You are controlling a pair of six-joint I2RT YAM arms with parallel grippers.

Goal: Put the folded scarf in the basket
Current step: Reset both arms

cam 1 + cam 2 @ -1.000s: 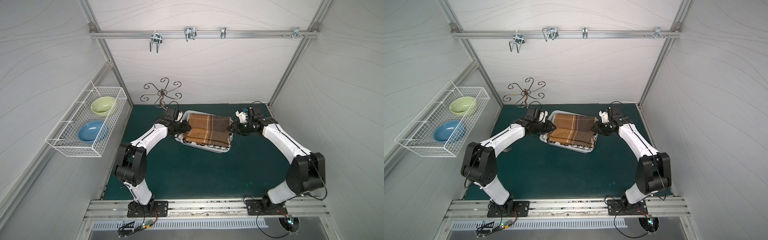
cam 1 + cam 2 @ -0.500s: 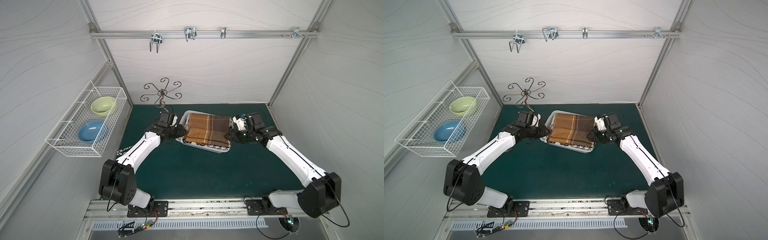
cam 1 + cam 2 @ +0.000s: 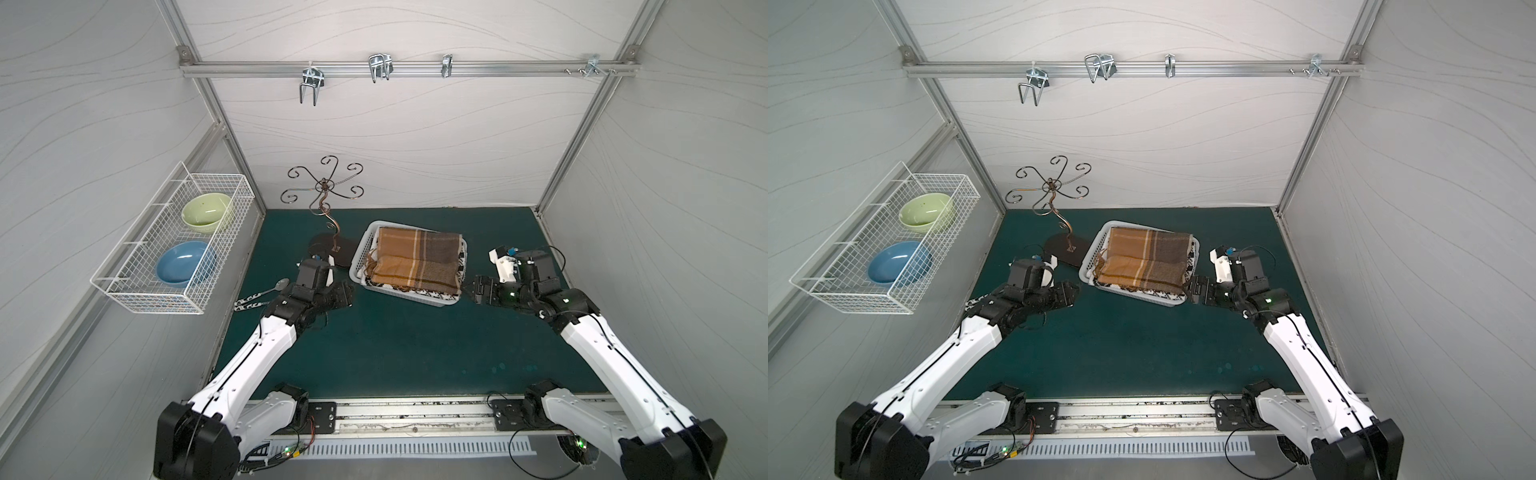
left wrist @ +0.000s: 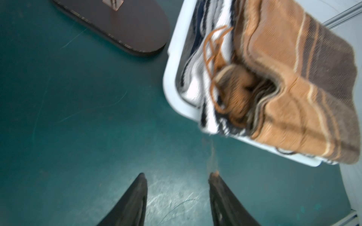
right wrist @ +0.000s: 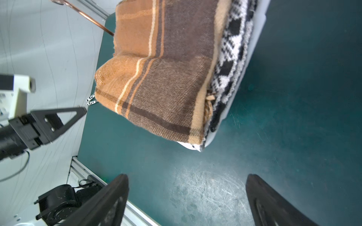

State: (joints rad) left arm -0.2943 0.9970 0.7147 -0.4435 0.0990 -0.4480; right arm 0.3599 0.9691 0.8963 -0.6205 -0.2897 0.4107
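In both top views we find the scarf (image 3: 415, 259) folded in the basket (image 3: 360, 254), atop a black-and-white cloth (image 3: 415, 293); the left claw (image 3: 348, 296) and right claw (image 3: 477, 288) have let go and withdrawn beside the basket. Left wrist view: jaws apart, empty. Right wrist view: jaws wide apart, empty. We judge placement complete.

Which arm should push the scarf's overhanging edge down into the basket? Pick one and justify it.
Right, probably. The right gripper stands wide open, aimed at the basket corner where the scarf laps over the rim; the left gripper is open less wide, facing bare rim.
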